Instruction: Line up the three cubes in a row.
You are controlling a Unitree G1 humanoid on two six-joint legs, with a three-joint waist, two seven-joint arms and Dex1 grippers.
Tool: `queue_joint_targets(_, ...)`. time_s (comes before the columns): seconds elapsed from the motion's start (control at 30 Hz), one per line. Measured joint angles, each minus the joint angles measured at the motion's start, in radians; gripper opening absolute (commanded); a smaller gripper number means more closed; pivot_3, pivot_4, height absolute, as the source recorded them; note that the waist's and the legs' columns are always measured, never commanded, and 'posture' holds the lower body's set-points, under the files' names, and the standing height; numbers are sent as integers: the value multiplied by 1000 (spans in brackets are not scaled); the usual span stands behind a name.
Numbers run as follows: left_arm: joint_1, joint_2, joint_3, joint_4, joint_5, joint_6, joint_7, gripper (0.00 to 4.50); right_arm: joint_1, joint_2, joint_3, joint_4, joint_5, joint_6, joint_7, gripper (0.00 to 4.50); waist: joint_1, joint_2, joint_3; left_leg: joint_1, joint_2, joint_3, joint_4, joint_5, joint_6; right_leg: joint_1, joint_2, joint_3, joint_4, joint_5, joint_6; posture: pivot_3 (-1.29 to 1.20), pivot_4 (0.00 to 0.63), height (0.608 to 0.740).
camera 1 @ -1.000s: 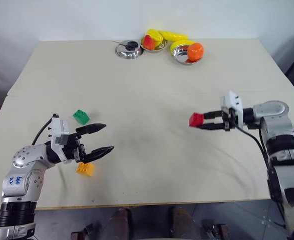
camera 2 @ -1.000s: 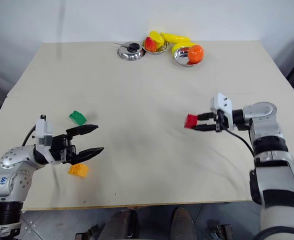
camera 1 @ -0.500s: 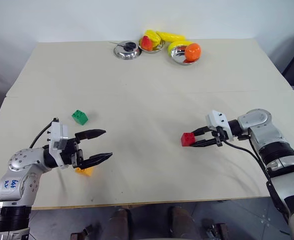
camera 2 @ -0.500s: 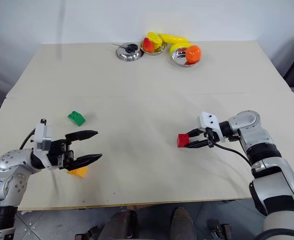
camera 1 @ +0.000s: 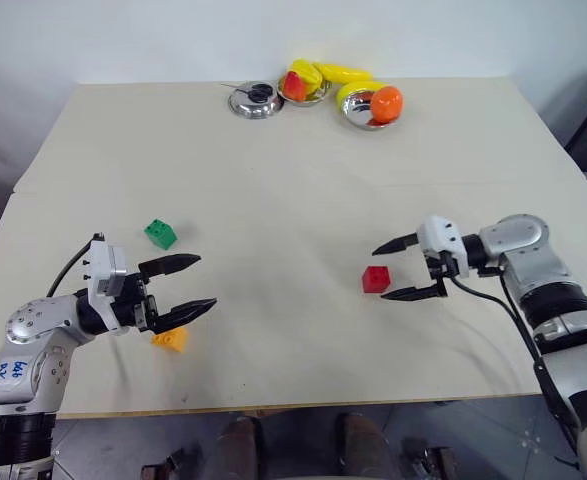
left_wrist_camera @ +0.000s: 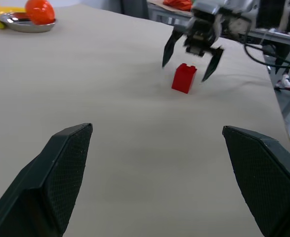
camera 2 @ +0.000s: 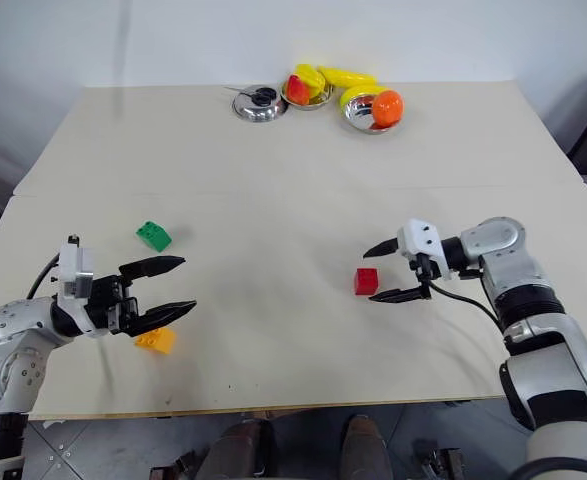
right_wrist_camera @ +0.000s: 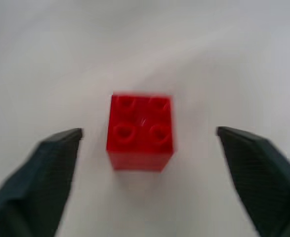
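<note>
**Red cube set down, two more to bring over**

My right claw (camera 1: 401, 268) has just let go. A moment ago its fingers were pinched on the red cube (camera 1: 376, 279); now they stand wide apart on either side of it, touching nothing. The cube sits studs-up on the table (camera 1: 293, 170), right of centre in the head view and low in the frame. My wrist camera looks straight down on its four studs, and it looks square and settled.

My left claw (camera 1: 191, 282) is spread wide too and holds nothing, hovering at the lower left. The yellow cube (camera 1: 170, 340) lies just below its fingertips, flat on the table. The green cube (camera 1: 159, 234) sits a little above and to the left of that claw, askew.

So I judge one cube placed and the row not begun: red is well apart from the other two, which remain on the far left. Either green and yellow come across to red, or red serves as one end.

The table is a pale beige board, matte, with a faint seam running across its middle. At the top centre stand steel bowls (camera 1: 257, 100) with toy fruit (camera 1: 386, 100). Behind is a plain white wall.
</note>
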Motion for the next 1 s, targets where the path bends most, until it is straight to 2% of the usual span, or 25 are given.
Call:
queue_joint_targets(0.17,69,15,113,100,15,-32,31,4500,167,-144,-55,-254,245,74,0,4477,3,0,0,0,0,1,0,-1,0,0,0,0,-1,0,0,0,150,740)
queue_joint_targets(0.33,169,4,260,165,22,-113,88,4500,289,-166,-207,-384,341,228,-3,4477,-2,0,0,1,2,2,-1,-2,-1,0,1,0,-1,0,0,0,150,740)
queue_joint_targets(0.57,270,-37,390,293,22,-187,163,4500,426,-90,-336,-569,359,338,-33,4477,6,-1,0,1,2,3,1,-3,0,0,1,0,-1,0,-1,0,150,740)
queue_joint_targets(0.77,370,-96,403,299,59,-261,197,4500,513,-22,-405,-635,316,328,-63,4477,25,-2,-1,1,2,3,1,-4,0,0,1,0,-1,0,-1,0,150,740)
queue_joint_targets(0.9,334,-90,390,275,54,-241,203,4500,505,-22,-447,-628,277,316,-56,4477,42,-2,-1,2,2,3,3,-4,0,0,1,0,-3,1,-2,0,150,740)
queue_joint_targets(1.0,255,-76,335,252,62,-226,215,4500,503,-22,-460,-628,269,326,-51,4477,50,-2,-1,2,2,3,3,-4,0,0,1,0,-2,1,-3,0,150,740)
